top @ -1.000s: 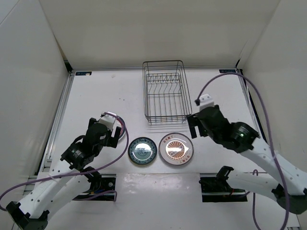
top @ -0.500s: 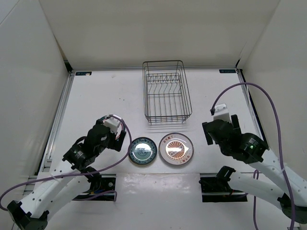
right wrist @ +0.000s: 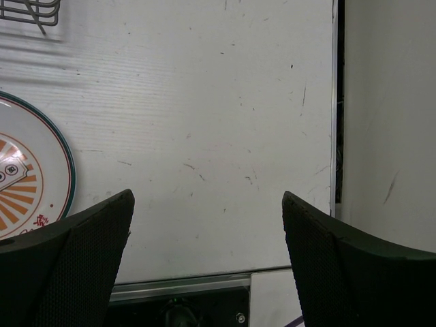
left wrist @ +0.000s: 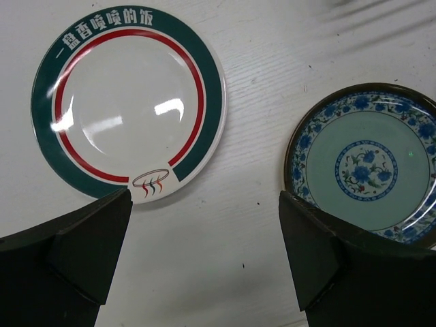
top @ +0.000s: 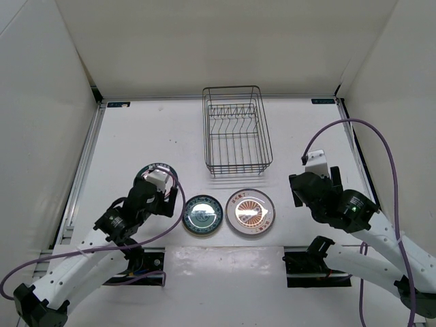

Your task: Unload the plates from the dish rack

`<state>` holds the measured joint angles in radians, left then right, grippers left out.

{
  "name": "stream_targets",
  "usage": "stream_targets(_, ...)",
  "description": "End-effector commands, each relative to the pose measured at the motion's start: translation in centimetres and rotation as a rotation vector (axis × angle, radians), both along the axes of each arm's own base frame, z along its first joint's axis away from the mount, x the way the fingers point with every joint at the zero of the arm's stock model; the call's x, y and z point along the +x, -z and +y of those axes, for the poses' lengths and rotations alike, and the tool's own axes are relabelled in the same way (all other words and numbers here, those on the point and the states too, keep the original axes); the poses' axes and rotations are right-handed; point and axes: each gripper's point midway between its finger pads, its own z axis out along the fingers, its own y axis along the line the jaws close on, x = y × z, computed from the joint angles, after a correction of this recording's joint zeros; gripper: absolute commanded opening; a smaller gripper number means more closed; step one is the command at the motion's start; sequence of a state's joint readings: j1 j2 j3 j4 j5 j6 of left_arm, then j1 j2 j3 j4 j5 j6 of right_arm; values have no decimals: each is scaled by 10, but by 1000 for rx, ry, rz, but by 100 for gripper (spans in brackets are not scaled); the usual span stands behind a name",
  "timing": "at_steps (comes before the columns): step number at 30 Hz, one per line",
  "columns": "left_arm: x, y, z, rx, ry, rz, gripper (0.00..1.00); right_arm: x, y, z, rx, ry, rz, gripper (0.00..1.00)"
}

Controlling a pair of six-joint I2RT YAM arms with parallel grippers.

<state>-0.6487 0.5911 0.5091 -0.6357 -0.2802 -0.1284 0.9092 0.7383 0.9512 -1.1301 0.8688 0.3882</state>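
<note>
White desk (top: 136, 129), flat top, lightly scuffed, enclosed by pale walls on three sides. Standing on it at far centre: one dish rack (top: 235, 146) of dark wire. Lying flat and face up in a row nearer the front, apart from the rack: white plate (left wrist: 128, 102) with green rim and red ring, left; blue-flowered plate (top: 203, 214), dark-rimmed, middle; sunburst plate (top: 250, 211), orange centre, just beside it, right.
</note>
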Motion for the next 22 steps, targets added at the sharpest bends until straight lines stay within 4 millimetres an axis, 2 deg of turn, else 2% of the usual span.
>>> stream_targets(1, 8, -4, 6, -58, -88, -64, 99, -2, 2, -8, 2, 46, -10, 90)
stream_targets(3, 12, -10, 6, -91, -105, -105, 99, -2, 7, -9, -16, 43, -9, 90)
stream_targets(5, 11, -2, 5, -109, -114, -103, 99, -2, 7, -12, -25, 53, -13, 90)
stream_targets(10, 8, 9, 16, -52, -140, -89, 99, -4, 10, -13, -11, 56, -10, 90)
stream_targets(14, 13, 11, 11, -63, -106, -136, 99, -7, 8, -12, 24, 49, -17, 90)
stream_targets(17, 14, 20, 16, -15, -112, -124, 99, -8, 8, -11, 31, 34, -17, 90)
stream_targets(22, 21, 19, 19, 20, -114, -154, 99, -10, 8, -12, 41, 36, -14, 90)
